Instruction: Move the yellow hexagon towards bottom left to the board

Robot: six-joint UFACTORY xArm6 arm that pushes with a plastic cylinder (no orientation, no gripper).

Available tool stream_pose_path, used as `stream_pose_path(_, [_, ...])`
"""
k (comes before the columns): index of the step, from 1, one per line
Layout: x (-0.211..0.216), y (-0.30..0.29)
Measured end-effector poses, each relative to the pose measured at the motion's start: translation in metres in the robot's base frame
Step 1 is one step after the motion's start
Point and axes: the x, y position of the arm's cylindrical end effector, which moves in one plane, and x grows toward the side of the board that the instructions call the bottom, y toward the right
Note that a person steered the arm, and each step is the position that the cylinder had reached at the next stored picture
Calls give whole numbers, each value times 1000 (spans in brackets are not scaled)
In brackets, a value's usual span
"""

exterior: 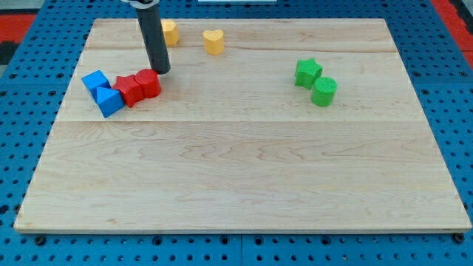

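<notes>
The yellow hexagon (170, 32) sits near the board's top edge, left of centre, partly hidden behind the dark rod. My tip (160, 71) rests on the board just below the hexagon and directly above the red blocks. A yellow heart-shaped block (213, 41) lies to the hexagon's right.
Two red blocks (138, 86) touch each other just below the tip. Two blue blocks (103, 91) sit against them on the left. A green star (307, 72) and a green cylinder (324, 91) lie at the upper right. The wooden board (244, 177) lies on a blue pegboard.
</notes>
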Motion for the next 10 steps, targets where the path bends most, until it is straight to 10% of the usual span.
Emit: stream_pose_path(10, [-92, -89])
